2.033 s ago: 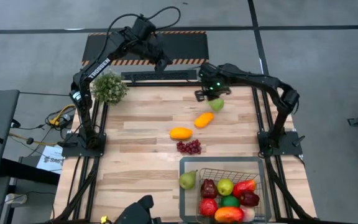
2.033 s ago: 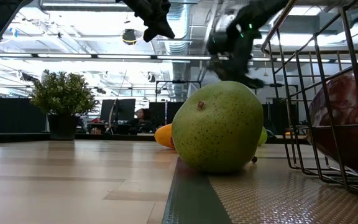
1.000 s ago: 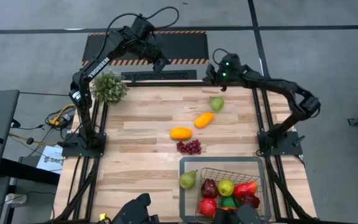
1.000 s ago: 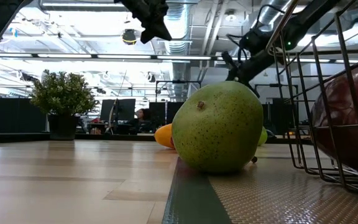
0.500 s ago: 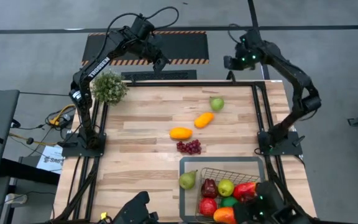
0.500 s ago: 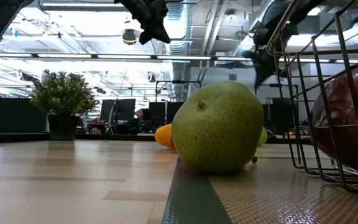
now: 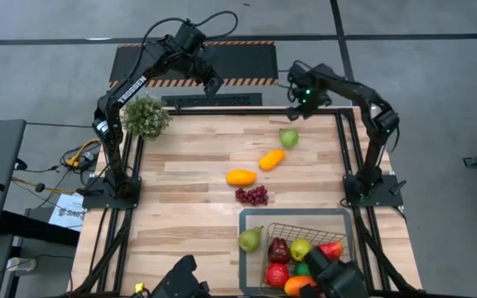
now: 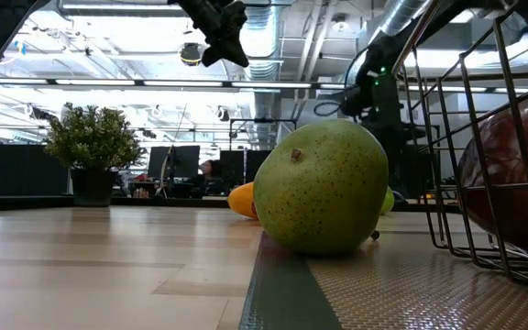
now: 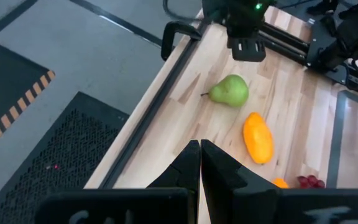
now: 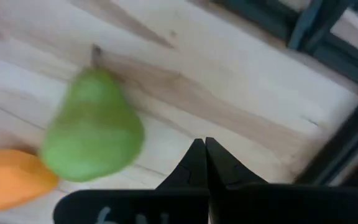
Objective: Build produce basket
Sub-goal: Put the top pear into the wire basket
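Right gripper [image 7: 292, 112] pinched together, empty, hanging above far table edge beside green pear [image 7: 288, 137]; left gripper [image 7: 219, 88] likewise closed, raised beyond far edge; basket [image 7: 296, 217] near-right, part-filled

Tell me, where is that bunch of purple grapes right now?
In the high view the grape bunch lies on the wooden table, just beyond the basket's grey rim and beside the yellow-orange fruit.
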Robot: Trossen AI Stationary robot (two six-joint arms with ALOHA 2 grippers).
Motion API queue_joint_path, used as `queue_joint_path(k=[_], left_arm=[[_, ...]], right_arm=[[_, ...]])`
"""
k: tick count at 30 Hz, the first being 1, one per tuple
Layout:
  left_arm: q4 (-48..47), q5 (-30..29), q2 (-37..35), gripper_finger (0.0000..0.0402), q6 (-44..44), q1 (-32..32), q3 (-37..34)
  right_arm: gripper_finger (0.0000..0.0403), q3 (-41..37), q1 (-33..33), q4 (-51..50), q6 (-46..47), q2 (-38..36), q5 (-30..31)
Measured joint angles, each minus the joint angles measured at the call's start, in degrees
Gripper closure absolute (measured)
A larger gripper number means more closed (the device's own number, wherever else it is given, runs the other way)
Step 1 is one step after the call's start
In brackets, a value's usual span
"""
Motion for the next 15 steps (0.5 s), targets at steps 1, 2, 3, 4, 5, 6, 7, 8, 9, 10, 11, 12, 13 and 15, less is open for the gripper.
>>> queue_joint_path(k=[1,2,3,4,5,6,7,8,9,10,11,12,13,15], left_arm=[[-0.21,-0.01,0.00,0.0401,-0.02,-0.04,0.00],[-0.39,-0.01,0.00,0.0401,-0.02,-0.07,0.00],[-0.49,0.01,0.00,0.0401,-0.02,-0.07,0.00],[-0.65,-0.01,0.00,0.0401,-0.05,-0.07,0.00],[-0.84,0.01,0.00,0.0401,-0.04,-0.07,0.00],[-1.15,-0.01,0.00,0.0401,-0.04,-0.07,0.00],[-1.61,-0.01,0.00,0.0401,-0.02,-0.07,0.00],[-2.19,-0.01,0.00,0.0401,-0.02,-0.07,0.00],[-2.58,-0.01,0.00,0.0401,-0.02,-0.07,0.00],[-2.75,-0.01,0.00,0.0401,0.04,-0.07,0.00],[-3.05,-0.01,0.00,0.0401,0.31,-0.07,0.00],[-3.30,-0.01,0.00,0.0401,0.52,-0.07,0.00],[-3.35,-0.01,0.00,0.0401,0.52,-0.07,0.00],[-3.29,-0.01,0.00,0.0401,0.59,-0.07,0.00]], right_arm=[[0.0402,0.00,0.33,-0.73,-0.35,0.59,0.61],[0.0402,0.00,0.46,-1.32,-0.60,1.15,0.79],[0.0402,0.00,0.52,-1.51,-0.61,1.61,0.58],[0.0402,0.02,0.58,-1.53,-0.68,2.06,-1.09],[0.0402,0.02,0.40,-1.53,-1.01,2.47,-3.44],[0.0402,0.02,0.20,-1.47,-1.50,2.87,-5.32],[0.0402,0.03,0.31,-1.49,-1.68,3.23,-6.28],[0.0402,0.05,0.54,-1.57,-1.72,3.58,-6.48],[0.0402,0.13,0.77,-1.91,-2.02,4.00,-6.64],[0.0402,0.41,0.86,-2.39,-2.47,4.37,-7.03],[0.0402,0.67,0.75,-2.56,-3.10,4.47,-7.64],[0.0402,1.17,0.47,-2.62,-3.61,4.44,-7.89],[0.0402,1.79,0.28,-2.75,-3.64,4.29,-8.13],[0.0402,3.21,-0.33,-3.23,-4.07,4.18,-8.19]])
